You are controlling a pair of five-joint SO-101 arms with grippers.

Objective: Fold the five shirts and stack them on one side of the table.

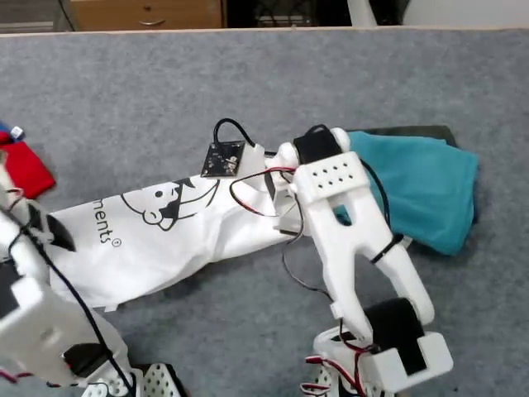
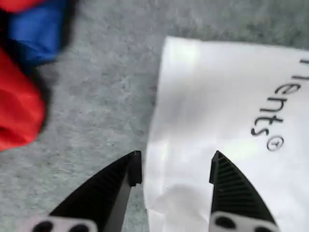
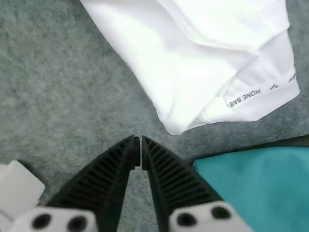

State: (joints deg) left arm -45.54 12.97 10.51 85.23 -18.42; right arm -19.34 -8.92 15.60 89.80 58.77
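Note:
A white shirt with black print lies spread across the middle-left of the grey table. My left gripper is open at the shirt's left edge, one finger over the white cloth and the other over bare table. My right gripper is shut on nothing, well above the table between the white shirt's collar end and a folded teal shirt. The teal shirt rests on a dark shirt at the right. A red shirt and a blue one lie at the left edge.
The right arm stretches from the near edge over the table's middle, with loose wires hanging above the white shirt. The table's far edge meets a wooden cabinet. Bare grey cloth covers the far half.

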